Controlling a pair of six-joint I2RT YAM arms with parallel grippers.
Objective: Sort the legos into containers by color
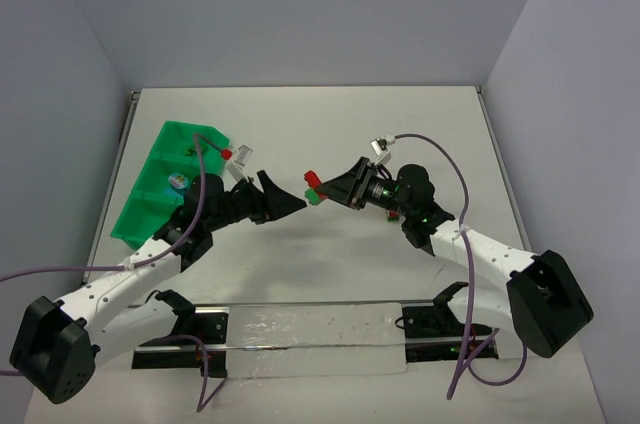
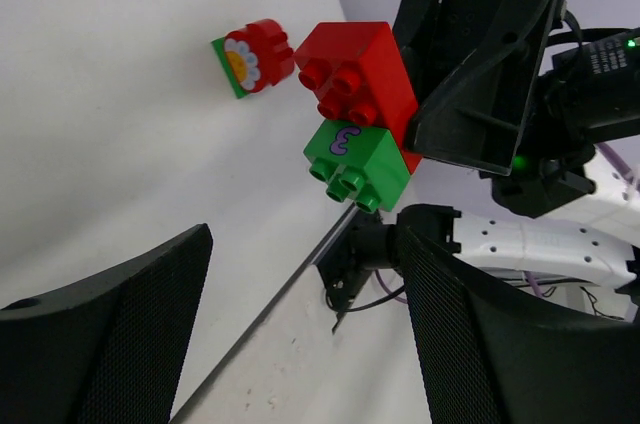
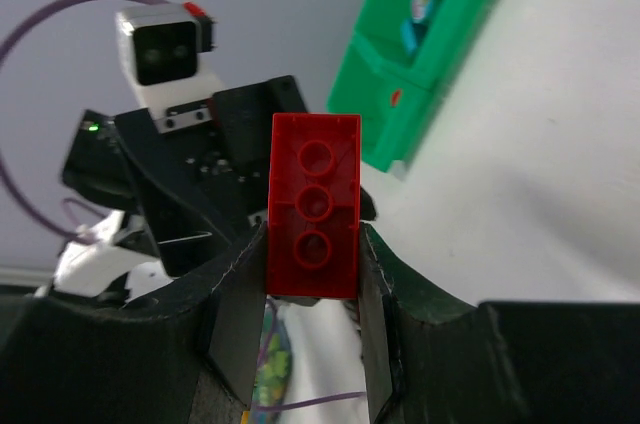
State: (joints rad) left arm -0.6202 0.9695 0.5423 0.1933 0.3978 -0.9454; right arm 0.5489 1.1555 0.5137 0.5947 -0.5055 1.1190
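— Legos (image 1: 312, 184) go in that green tray (image 1: 140, 206), far left. Who's holding what?
— Left gripper (image 2: 305, 274) gapes with nothing in it. Right gripper (image 3: 313, 264) pinches the red brick (image 3: 313, 206) by its long sides, mid-table, raised; a green brick (image 2: 358, 156) is stuck to it.
— Tricky?
— Light, rigid, slick plastic, I'd say. Grab the green one's flat sides and pull.

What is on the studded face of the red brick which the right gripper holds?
A green brick with a purple mark is pressed onto half of the red brick; four red studs are bare. The studs beneath the green one are covered.
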